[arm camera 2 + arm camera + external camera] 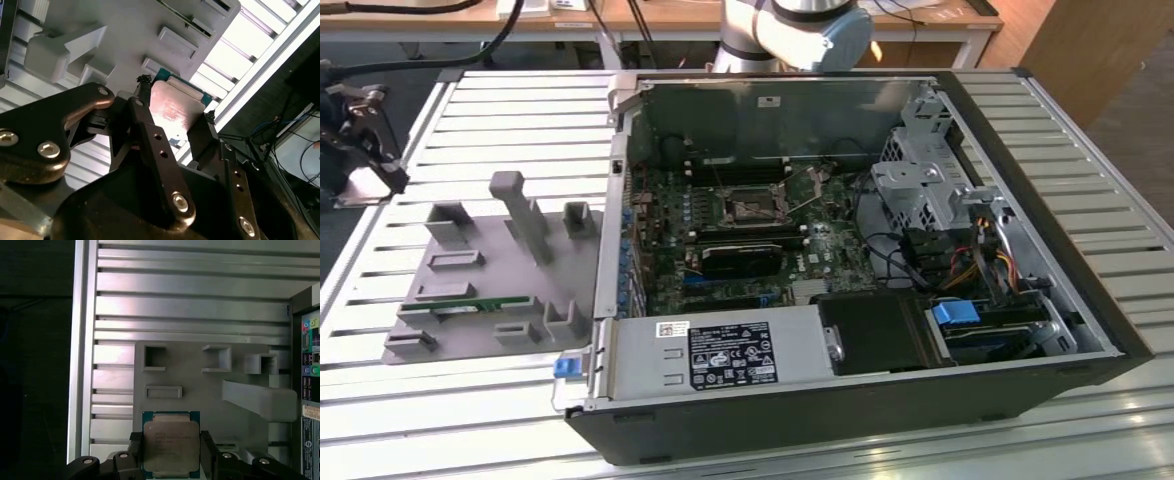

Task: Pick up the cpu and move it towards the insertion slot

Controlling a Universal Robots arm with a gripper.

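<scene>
Closest in both wrist views, the jaws stand wide apart and pinch the cpu (170, 442) by two opposite edges. I judge this grip is chosen so that nothing presses on its flat face and it rides level. The jaws are black metal links with bright bolt heads and rows of small holes, tapering to thin tips. The cpu is a small square with a matt silvery lid that catches a pinkish sheen, and a thin green rim shows round it. It hangs just off the edge of the tray (200, 390) and looks raised clear of it, though how high I cannot tell. The tray is dull grey plastic, moulded with square and oblong pockets and a few upright posts, presumably shaped to keep each part in a known spot. A narrow green stick (478, 303) lies in one pocket. Under the tray runs the surface (190, 305), made of pale ribbed metal slats. Beyond the tray, on the exterior view's right, the black case (854, 420) lies on its side with the panel off, so the green board (841, 250) faces up. On that board, well apart from the tray, sits the slot (750, 206), a shiny metal frame round a dark recessed centre.
</scene>
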